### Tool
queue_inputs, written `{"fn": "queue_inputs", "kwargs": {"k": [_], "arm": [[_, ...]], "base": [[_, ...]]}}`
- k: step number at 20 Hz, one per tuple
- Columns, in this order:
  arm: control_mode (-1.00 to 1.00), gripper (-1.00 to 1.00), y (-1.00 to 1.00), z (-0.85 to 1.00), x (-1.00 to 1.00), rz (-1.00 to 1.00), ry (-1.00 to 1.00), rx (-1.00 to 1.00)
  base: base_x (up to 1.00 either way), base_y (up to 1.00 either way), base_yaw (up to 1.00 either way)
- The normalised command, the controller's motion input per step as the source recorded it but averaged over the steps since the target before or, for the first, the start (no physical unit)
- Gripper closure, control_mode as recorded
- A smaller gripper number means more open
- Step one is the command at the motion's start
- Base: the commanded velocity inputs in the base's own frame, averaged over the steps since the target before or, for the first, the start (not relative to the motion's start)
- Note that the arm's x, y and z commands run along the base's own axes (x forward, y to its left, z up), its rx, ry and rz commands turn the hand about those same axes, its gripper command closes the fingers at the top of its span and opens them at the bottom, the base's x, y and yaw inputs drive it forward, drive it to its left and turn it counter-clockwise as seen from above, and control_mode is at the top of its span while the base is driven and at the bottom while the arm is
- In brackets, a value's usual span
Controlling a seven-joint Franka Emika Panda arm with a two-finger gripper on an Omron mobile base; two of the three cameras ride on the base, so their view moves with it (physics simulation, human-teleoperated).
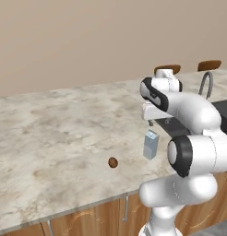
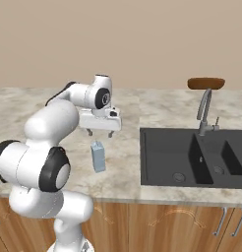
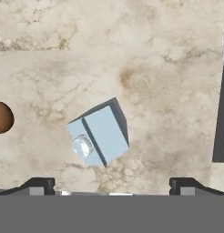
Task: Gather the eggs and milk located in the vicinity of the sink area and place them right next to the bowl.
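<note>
The beige marbled stone counter (image 1: 60,124) filled the middle of the left base view, and the dark grey rectangular sink (image 2: 192,157) sat at the right of the right base view. At centre, the pale blue gabled milk carton (image 1: 151,144) stood upright, with the wide-open, empty fingers (image 2: 99,132) hanging just above it. A small brown egg (image 1: 113,162) lay near its lower left.

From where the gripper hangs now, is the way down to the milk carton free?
Probably yes. The gripper hangs open above the milk carton, which stands upright on the counter with nothing between them. The egg lies apart to one side, and the sink is off to the other.
</note>
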Motion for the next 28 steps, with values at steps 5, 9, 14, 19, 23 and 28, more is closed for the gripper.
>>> {"fn": "queue_inputs", "kwargs": {"k": [5, 9, 14, 19, 23, 28], "arm": [[-1.0, -1.0, 0.01, -0.13, 0.16, -0.01, -0.01, 0.0], [-1.0, -1.0, 0.06, -0.34, 0.45, 0.0, -0.05, 0.0], [-1.0, -1.0, 0.12, -0.17, 0.09, 0.0, -0.02, 0.0], [-1.0, -1.0, 0.07, 0.0, -0.17, 0.0, 0.0, 0.0], [-1.0, -1.0, 0.11, -0.14, -0.01, 0.0, -0.02, 0.0], [-1.0, -1.0, 0.06, -0.2, -0.01, 0.0, -0.01, 0.0]], "base": [[0.0, 0.0, 0.0], [0.0, 0.0, 0.0], [0.0, 0.0, 0.0], [0.0, 0.0, 0.0], [0.0, 0.0, 0.0], [0.0, 0.0, 0.0]]}}
